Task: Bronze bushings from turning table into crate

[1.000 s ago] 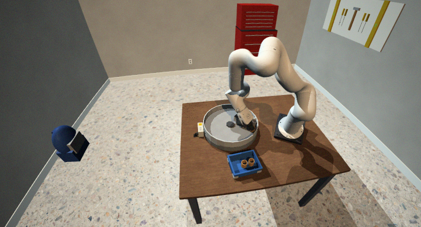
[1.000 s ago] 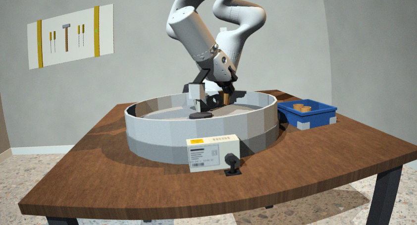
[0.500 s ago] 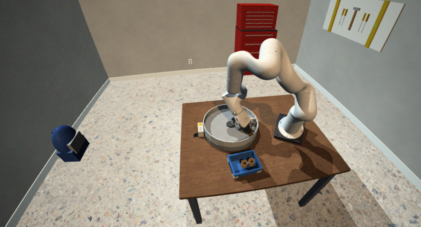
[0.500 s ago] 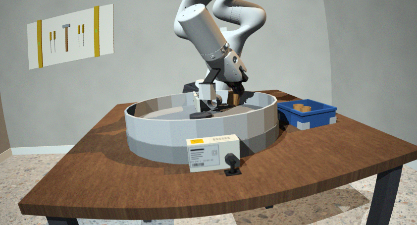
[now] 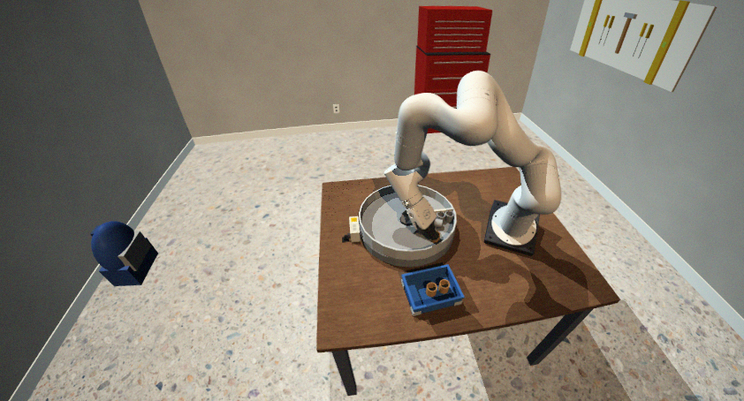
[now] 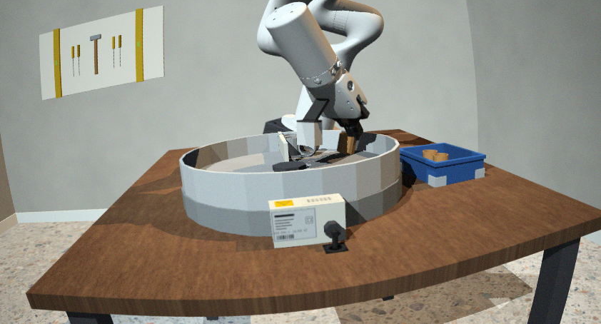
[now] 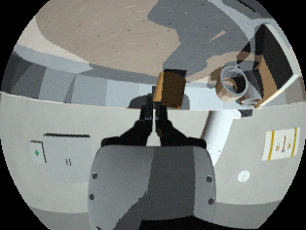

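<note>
My gripper (image 5: 429, 233) (image 6: 353, 133) (image 7: 154, 104) is nearly shut on a bronze bushing (image 5: 437, 238) (image 6: 346, 143) (image 7: 172, 90), which hangs tilted at the fingertips, inside the turning table's wall (image 5: 387, 254) (image 6: 294, 189) on the crate side. The grip seems to be on its thin wall; the contact is partly hidden. Clear-grey steel bushings (image 5: 448, 215) (image 7: 233, 84) are on the turning table, right of the gripper in the wrist view. Two bronze bushings (image 5: 431, 289) (image 6: 440, 156) stand side by side in the blue crate (image 5: 435, 306) (image 6: 458, 173).
A pale upright plate (image 6: 283, 147) (image 7: 280, 93) stands inside the turning table beside the steel bushings. A dark hub disc (image 6: 289, 166) is at its middle. A white box (image 5: 353, 227) (image 6: 309, 220) with a black knob stands outside the wall. The arm's base (image 5: 514, 226) is beyond the turning table.
</note>
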`<move>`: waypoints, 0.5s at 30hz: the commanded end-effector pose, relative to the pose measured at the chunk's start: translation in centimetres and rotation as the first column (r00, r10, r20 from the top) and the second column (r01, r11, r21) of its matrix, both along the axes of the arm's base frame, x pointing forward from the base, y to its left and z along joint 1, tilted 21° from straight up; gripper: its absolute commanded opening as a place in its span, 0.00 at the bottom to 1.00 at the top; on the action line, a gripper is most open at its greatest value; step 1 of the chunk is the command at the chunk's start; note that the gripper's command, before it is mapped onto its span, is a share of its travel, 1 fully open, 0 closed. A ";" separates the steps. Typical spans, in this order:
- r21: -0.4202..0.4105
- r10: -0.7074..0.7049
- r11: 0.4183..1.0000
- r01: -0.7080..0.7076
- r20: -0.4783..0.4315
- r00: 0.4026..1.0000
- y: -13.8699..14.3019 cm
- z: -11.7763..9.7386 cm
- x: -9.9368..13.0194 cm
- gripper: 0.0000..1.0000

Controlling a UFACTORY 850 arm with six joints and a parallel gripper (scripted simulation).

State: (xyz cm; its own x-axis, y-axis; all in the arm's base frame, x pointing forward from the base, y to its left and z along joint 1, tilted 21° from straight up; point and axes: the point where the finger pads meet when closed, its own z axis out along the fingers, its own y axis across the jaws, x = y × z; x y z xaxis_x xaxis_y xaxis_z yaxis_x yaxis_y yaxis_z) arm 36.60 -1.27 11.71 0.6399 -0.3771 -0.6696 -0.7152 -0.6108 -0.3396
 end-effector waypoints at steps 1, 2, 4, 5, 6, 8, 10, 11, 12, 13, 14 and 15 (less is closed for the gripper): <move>-0.001 0.000 1.000 0.000 0.002 1.000 0.4 0.6 2.2 0.00; -0.001 0.000 1.000 0.000 0.002 1.000 0.4 0.7 2.4 0.00; -0.001 0.000 1.000 0.000 0.002 1.000 0.4 0.7 2.4 0.00; -0.001 0.000 1.000 0.000 0.002 1.000 0.4 0.7 2.4 0.00; -0.001 0.000 1.000 0.000 0.002 1.000 0.4 0.7 2.4 0.00; -0.001 0.000 1.000 0.000 0.002 1.000 0.4 0.7 2.5 0.00; -0.001 0.000 1.000 0.000 0.002 1.000 0.5 0.8 2.8 0.00; -0.001 0.000 1.000 0.000 0.002 1.000 0.5 0.8 3.2 0.00; -0.001 0.000 1.000 0.000 0.002 1.000 0.5 1.0 3.8 0.00; -0.001 0.000 1.000 0.000 0.002 1.000 0.5 1.1 4.3 0.00; -0.001 0.000 1.000 0.000 0.002 1.000 0.5 1.2 4.9 0.00; -0.001 0.000 1.000 0.000 0.002 1.000 0.5 1.3 5.3 0.00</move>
State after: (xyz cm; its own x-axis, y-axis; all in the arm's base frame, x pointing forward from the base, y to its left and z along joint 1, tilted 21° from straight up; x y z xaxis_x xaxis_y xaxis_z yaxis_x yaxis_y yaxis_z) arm 39.92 -0.77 12.57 0.6401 -0.3771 -0.6694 -0.7152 -0.6109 -0.3396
